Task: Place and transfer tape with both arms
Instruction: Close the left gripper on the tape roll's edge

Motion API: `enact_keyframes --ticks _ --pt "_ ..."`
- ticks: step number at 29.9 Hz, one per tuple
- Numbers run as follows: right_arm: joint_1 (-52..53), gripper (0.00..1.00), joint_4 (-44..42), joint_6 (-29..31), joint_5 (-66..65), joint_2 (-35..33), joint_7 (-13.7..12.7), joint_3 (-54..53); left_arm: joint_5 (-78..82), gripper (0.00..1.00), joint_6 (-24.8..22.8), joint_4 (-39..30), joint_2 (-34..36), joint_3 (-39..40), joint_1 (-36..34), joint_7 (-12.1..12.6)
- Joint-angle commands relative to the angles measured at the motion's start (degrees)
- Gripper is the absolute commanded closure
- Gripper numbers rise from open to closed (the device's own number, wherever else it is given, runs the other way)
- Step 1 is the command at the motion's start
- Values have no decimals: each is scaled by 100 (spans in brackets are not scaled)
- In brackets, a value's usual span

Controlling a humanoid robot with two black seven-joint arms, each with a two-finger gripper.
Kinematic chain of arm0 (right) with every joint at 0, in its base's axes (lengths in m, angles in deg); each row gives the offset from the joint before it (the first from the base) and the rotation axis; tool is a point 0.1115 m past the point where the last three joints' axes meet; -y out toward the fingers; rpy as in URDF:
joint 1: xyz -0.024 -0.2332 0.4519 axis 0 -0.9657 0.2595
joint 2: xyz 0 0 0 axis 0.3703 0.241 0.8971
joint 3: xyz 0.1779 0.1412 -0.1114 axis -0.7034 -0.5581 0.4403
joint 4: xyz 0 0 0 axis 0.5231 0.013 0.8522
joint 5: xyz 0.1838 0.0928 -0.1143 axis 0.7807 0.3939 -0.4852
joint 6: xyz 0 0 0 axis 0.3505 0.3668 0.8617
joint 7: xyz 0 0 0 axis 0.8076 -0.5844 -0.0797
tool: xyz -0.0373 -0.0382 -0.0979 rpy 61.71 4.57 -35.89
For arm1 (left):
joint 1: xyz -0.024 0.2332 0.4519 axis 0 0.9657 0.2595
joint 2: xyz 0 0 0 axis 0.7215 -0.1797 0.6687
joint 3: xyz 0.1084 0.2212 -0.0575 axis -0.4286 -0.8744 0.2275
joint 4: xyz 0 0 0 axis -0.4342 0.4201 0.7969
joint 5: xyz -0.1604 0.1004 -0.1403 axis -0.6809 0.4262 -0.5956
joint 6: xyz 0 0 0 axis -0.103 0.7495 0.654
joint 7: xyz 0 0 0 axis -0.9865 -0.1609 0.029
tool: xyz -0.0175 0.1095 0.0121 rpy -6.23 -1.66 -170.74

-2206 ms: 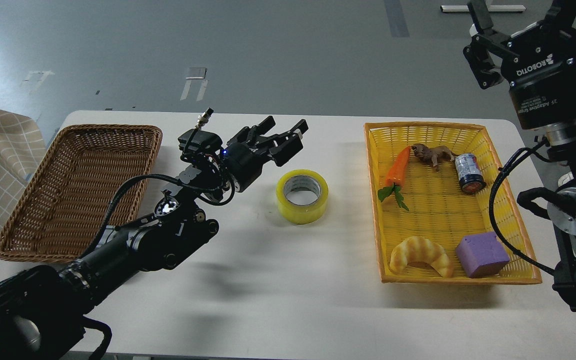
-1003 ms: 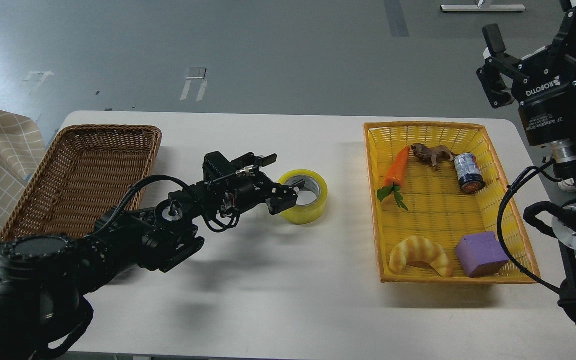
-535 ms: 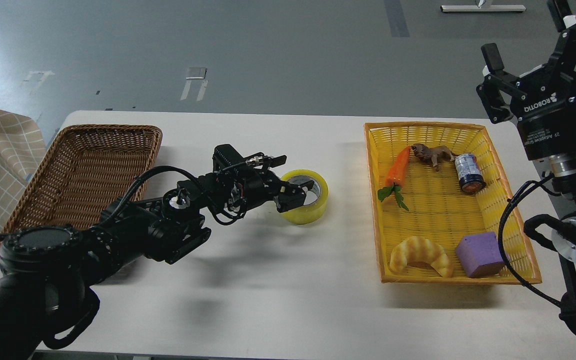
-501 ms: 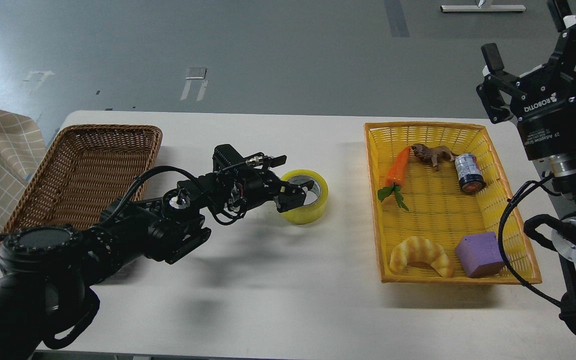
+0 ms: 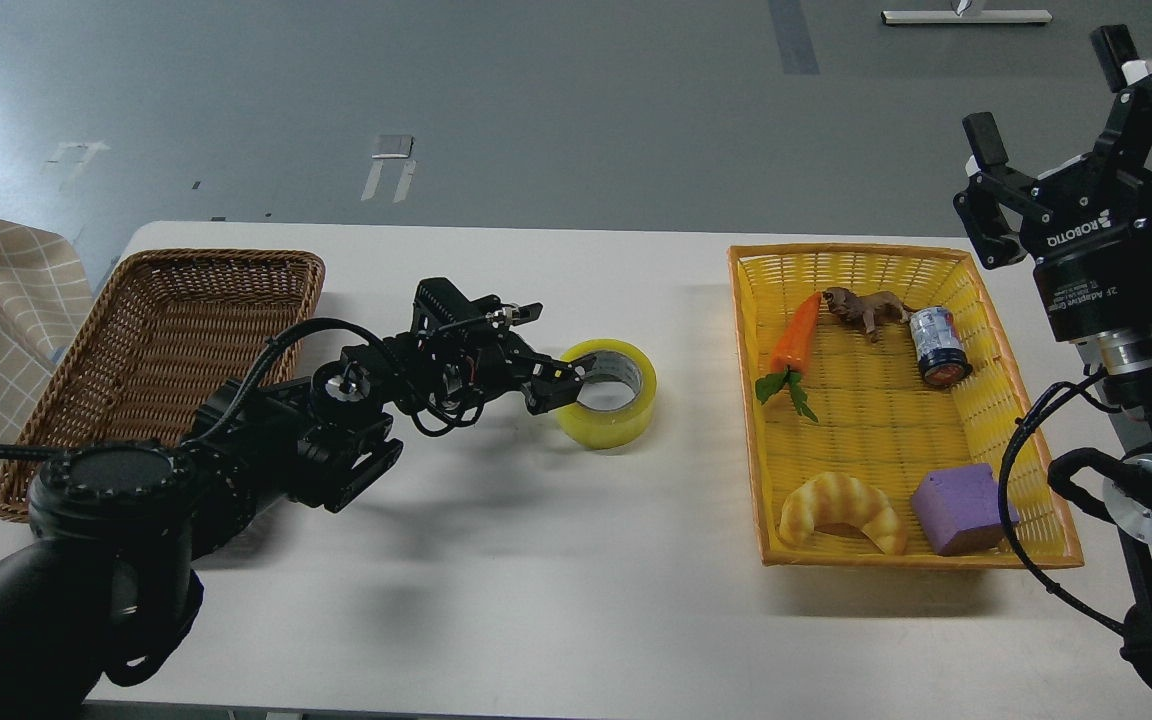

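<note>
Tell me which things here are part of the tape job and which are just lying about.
Part of the job:
tape
left pincer, at the roll's left wall
right pincer, raised and open

Lying about:
brown basket
yellow basket with carrot, toy animal, can, croissant, purple block

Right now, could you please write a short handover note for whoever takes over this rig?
Left gripper: at the near-left wall of the tape, still open, not yet pinching it.
Right gripper: open, empty, raised beyond the yellow basket.
The tape stands on the table, between the brown basket and the yellow basket.
Done: left arm is at the tape.
Left: close the grip, lift, and finish the transfer and placement.
</note>
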Motion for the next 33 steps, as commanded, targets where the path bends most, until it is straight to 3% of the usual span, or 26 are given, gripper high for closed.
enact_keyframes --ticks 1,27,33 --pt "-4 1 1 1 0 -27 0 2 -106 6 21 4 1 -1 -4 1" --pt "-127 1 -26 1 -132 -44 0 10 -414 6 -23 -48 1 -317 31 1" --pt "-188 1 -34 1 -237 -44 0 10 -432 16 -31 -40 1 -422 49 1"
